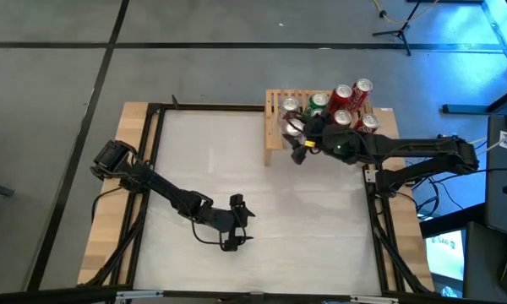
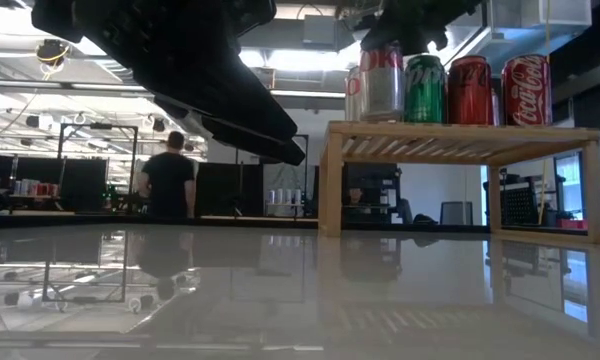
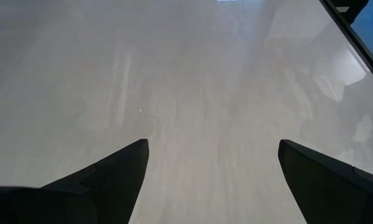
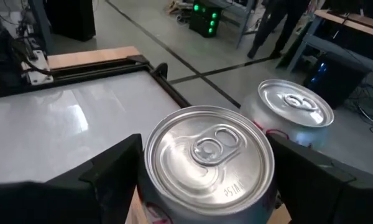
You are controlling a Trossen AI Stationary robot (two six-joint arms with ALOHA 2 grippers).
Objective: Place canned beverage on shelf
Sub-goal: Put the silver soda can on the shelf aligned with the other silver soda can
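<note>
White tabletop (image 1: 220, 169) fills most of the space between the black frame rails, bare and glossy. At its far right corner stands the shelf (image 2: 460, 135), a low rack of pale wood with a slatted top, carrying 7 cans: silver, green and red ones. The right gripper (image 1: 297, 139) is at the silver can (image 4: 208, 158) at the shelf's front left edge, its fingers spread on either side of the lid, against the can's sides. A second silver can (image 4: 295, 106) stands just behind. The left gripper (image 1: 237, 221) waits over the open table's near side, fingers wide apart, holding nothing.
</note>
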